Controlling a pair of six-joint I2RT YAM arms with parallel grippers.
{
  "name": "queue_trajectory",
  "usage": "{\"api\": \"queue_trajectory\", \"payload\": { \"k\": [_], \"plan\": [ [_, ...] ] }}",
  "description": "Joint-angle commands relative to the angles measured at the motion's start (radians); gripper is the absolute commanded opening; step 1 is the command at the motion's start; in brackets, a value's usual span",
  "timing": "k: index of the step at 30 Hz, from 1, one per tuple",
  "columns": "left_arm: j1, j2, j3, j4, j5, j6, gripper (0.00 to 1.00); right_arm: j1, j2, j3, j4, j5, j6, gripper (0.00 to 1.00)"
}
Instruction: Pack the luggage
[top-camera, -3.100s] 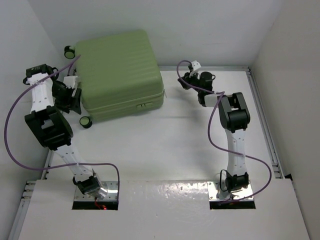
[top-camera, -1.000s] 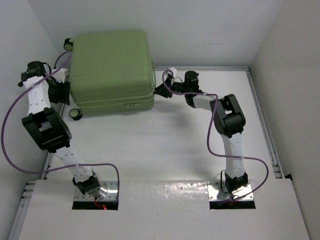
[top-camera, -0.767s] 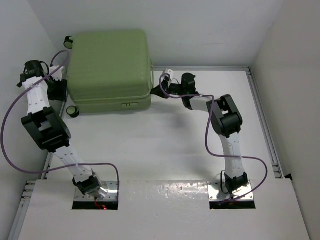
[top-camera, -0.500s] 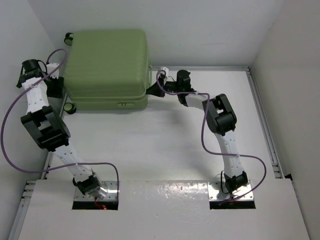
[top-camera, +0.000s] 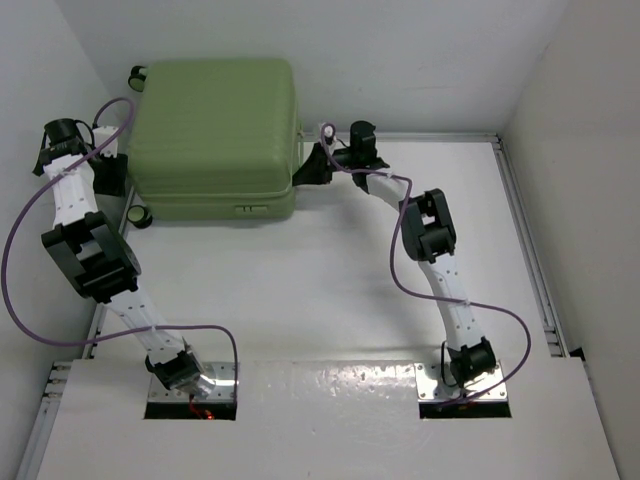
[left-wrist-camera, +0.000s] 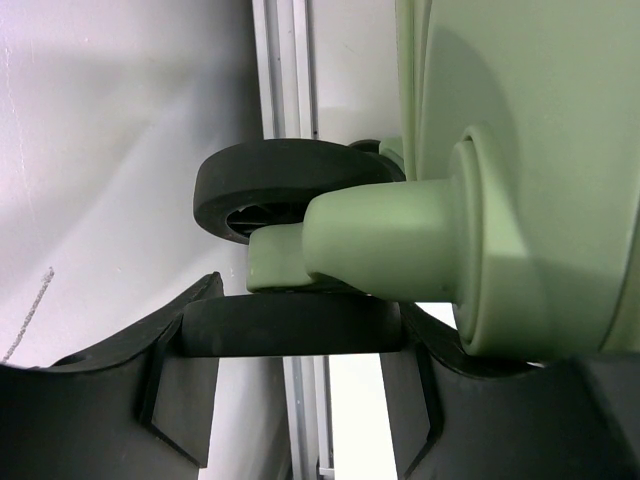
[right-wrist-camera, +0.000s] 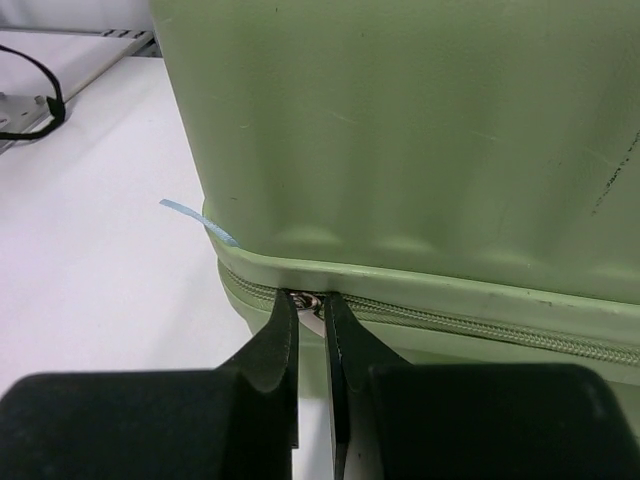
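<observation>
Left arm (top-camera: 95, 258) is folded at the elbow, with the forearm running up the left side and the wrist turned inward. Left gripper (top-camera: 112, 175) has its jaws roughly halfway apart, with a luggage wheel (left-wrist-camera: 290, 325) wedged between the fingers (left-wrist-camera: 120, 400), looks like it touches both. Right arm (top-camera: 425, 225) is stretched way out and leaning left, wrist low. Right gripper (top-camera: 308, 170) has its jaws almost together, tips nipping the zipper pull (right-wrist-camera: 304, 299).

Robotics lab cell. Plain white walls (top-camera: 420, 60) boxed in white table (top-camera: 300, 290); left arm (top-camera: 90, 262) and right arm (top-camera: 428, 228) stood bolted on metal base plates (top-camera: 225, 373); aluminium rail (top-camera: 528, 250) edged tabletop.
</observation>
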Motion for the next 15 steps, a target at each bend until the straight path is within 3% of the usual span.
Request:
{"api": "queue_trajectory", "payload": {
  "k": [1, 5, 10, 15],
  "plan": [
    [-0.169, 0.211, -0.072, 0.15, 0.053, -0.191, 0.0, -0.055, 0.103, 0.067, 0.113, 1.323, -0.272, 0.0],
    [-0.169, 0.211, -0.063, 0.15, 0.053, -0.191, 0.0, -0.06, 0.07, -0.004, 0.158, 1.447, -0.261, 0.0],
    [-0.169, 0.211, -0.063, 0.15, 0.053, -0.2, 0.0, -0.078, 0.098, 0.079, 0.088, 1.599, -0.212, 0.0],
    [-0.169, 0.202, -0.063, 0.15, 0.053, -0.2, 0.0, -0.115, 0.069, 0.059, 0.045, 1.719, -0.164, 0.0]
  ]
}}
